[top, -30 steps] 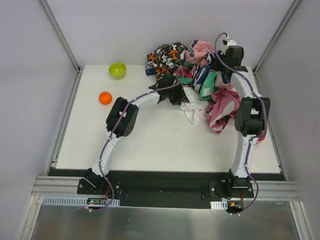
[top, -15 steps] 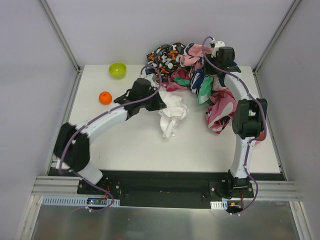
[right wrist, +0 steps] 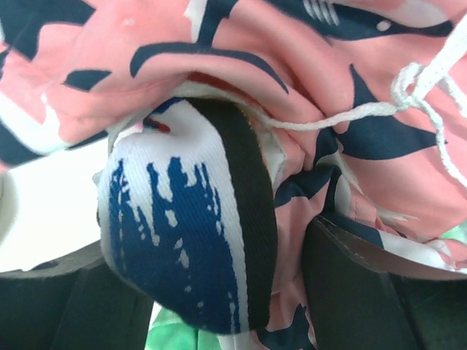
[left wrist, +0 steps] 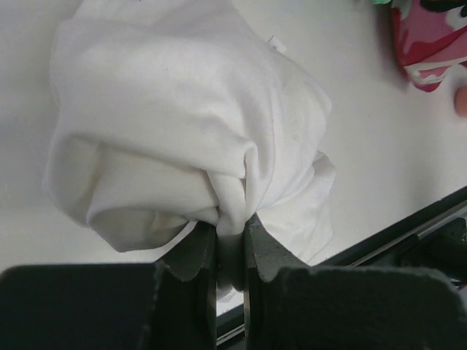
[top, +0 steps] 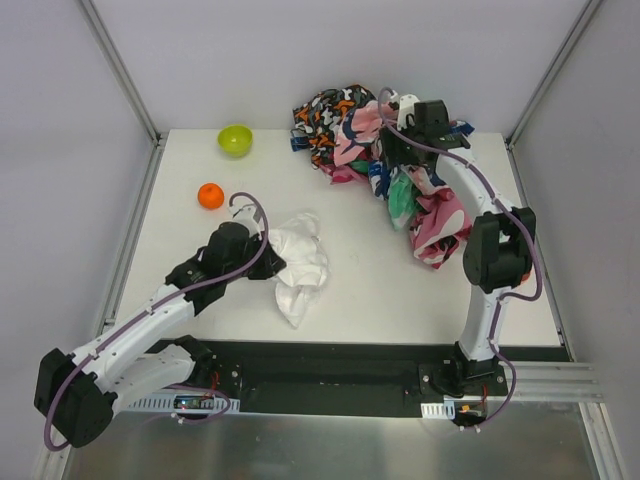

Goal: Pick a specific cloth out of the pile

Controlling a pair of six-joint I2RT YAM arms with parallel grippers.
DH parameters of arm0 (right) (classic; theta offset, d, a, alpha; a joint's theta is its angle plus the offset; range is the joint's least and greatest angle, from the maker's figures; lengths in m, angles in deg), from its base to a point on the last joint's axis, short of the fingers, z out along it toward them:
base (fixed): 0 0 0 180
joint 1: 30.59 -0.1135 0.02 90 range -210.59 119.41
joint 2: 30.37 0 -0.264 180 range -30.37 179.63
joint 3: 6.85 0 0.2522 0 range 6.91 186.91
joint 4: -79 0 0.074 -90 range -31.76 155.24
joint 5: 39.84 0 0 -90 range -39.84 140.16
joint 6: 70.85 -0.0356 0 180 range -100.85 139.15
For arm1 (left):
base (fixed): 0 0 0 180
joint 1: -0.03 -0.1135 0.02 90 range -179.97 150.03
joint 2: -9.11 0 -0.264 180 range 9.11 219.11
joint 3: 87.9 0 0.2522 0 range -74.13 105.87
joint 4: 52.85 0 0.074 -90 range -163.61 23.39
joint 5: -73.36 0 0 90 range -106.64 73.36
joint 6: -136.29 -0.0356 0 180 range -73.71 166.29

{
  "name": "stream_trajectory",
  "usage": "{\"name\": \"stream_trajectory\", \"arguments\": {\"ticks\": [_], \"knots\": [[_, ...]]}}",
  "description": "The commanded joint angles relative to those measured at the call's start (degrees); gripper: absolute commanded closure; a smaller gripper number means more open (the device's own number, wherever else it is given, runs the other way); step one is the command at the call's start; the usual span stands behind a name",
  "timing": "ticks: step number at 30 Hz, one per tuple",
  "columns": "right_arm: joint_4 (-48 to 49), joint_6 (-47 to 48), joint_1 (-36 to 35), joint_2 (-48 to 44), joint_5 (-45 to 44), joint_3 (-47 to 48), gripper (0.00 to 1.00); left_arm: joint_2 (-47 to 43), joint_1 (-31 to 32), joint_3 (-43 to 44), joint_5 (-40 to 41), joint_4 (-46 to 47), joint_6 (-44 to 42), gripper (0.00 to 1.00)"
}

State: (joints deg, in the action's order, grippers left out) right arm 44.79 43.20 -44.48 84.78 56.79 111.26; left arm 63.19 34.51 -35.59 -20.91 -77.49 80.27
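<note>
The white cloth point(top: 298, 265) lies crumpled on the table, left of and nearer than the pile point(top: 335, 115), and apart from it. My left gripper point(top: 268, 262) is shut on a fold of it. In the left wrist view the cloth point(left wrist: 182, 124) bulges out ahead of the gripper point(left wrist: 230, 235), with fabric pinched between the jaws. My right gripper point(top: 390, 152) reaches into the top of the pile. In the right wrist view it point(right wrist: 219, 284) stands open, and a blue-and-white cloth point(right wrist: 175, 248) and a pink whale-print cloth point(right wrist: 306, 65) press between its fingers.
A green bowl point(top: 235, 139) and an orange ball point(top: 210, 195) sit at the back left of the table. A magenta camouflage cloth point(top: 440, 215) hangs off the pile by the right arm. The table's black front rail point(left wrist: 408, 233) runs close to the white cloth.
My left gripper shut on the white cloth and dragged it out of the pile toward the near left. My right gripper opened and shifted left over the pile.
</note>
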Motion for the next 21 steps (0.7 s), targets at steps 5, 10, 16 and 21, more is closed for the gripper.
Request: {"name": "stream_trajectory", "arguments": {"ticks": [5, 10, 16, 21], "knots": [[-9.26, 3.72, -5.18, -10.29, 3.39, -3.98, 0.22, -1.54, 0.15, -6.98, 2.17, -2.57, 4.16, 1.0], [-12.6, 4.95, -8.52, -15.47, 4.44, -5.82, 0.08, 0.94, 0.15, -9.27, -1.35, -3.54, 5.49, 0.67], [-11.38, 3.9, -11.16, -23.99, 6.19, -11.8, 0.04, -6.17, 0.15, -7.88, -0.3, -7.4, 5.31, 0.01], [-0.5, -4.26, -11.16, -35.85, 2.26, -25.39, 0.04, -13.38, 0.24, -1.38, 5.75, -15.21, 3.12, 0.01]]}}
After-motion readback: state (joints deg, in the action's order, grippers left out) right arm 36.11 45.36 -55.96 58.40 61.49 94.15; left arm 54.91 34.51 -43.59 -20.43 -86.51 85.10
